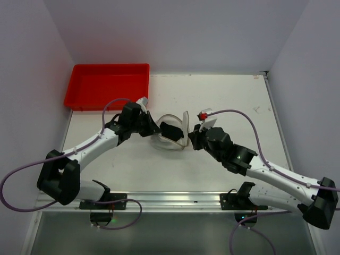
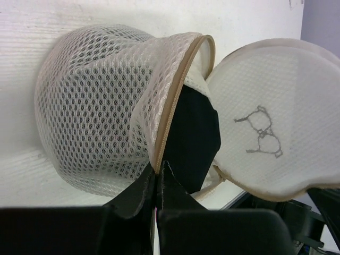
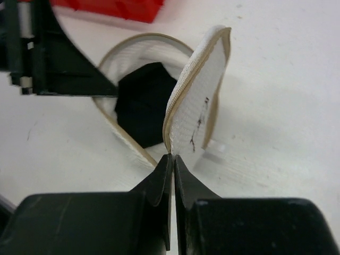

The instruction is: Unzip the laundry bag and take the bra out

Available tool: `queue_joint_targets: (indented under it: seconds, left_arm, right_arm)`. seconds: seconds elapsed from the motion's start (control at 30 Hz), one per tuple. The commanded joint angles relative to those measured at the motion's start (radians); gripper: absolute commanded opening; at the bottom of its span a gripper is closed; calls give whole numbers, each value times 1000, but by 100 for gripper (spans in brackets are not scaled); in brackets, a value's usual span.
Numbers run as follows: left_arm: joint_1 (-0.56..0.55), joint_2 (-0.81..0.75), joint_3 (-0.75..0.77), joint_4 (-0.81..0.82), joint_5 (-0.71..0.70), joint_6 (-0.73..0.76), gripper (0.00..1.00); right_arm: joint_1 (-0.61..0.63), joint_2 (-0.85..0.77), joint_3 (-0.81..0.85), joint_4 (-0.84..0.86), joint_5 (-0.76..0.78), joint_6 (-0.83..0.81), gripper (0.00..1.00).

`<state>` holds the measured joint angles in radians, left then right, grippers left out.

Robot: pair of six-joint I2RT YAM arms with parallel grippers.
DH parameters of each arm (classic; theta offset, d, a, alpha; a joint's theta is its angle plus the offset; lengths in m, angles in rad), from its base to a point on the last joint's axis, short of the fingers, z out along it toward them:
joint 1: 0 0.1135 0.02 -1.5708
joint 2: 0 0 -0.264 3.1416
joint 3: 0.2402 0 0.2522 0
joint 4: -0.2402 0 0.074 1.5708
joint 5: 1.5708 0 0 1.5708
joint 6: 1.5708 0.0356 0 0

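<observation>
The white mesh laundry bag (image 1: 167,139) lies mid-table, unzipped, its round lid (image 1: 185,127) with the bra drawing (image 2: 260,133) swung up and open. The black bra (image 1: 170,130) sits inside the opening; it shows in the left wrist view (image 2: 194,135) and the right wrist view (image 3: 141,103). My left gripper (image 2: 158,171) is shut on the beige zipper rim of the bag body (image 2: 95,106). My right gripper (image 3: 172,159) is shut on the edge of the lid (image 3: 199,101), holding it upright.
A red rectangular tray (image 1: 106,85) stands at the back left, also seen in the right wrist view (image 3: 114,8). The left gripper body (image 3: 48,58) shows beside the bag opening. The table's right edge (image 1: 276,117) is well away.
</observation>
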<state>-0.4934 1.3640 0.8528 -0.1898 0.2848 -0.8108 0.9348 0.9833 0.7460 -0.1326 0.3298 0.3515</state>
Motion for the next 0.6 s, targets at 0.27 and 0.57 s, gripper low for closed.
queue_joint_targets:
  seconds: [0.27,0.57]
  left_arm:
    - [-17,-129,-173,10,-45,-28,0]
    - [-31,-155,-205,13,-47,-41,0]
  right_arm:
    - [-37,-330,-264,-492,301,888,52]
    - [-60,-276,-143,-267,123,610,82]
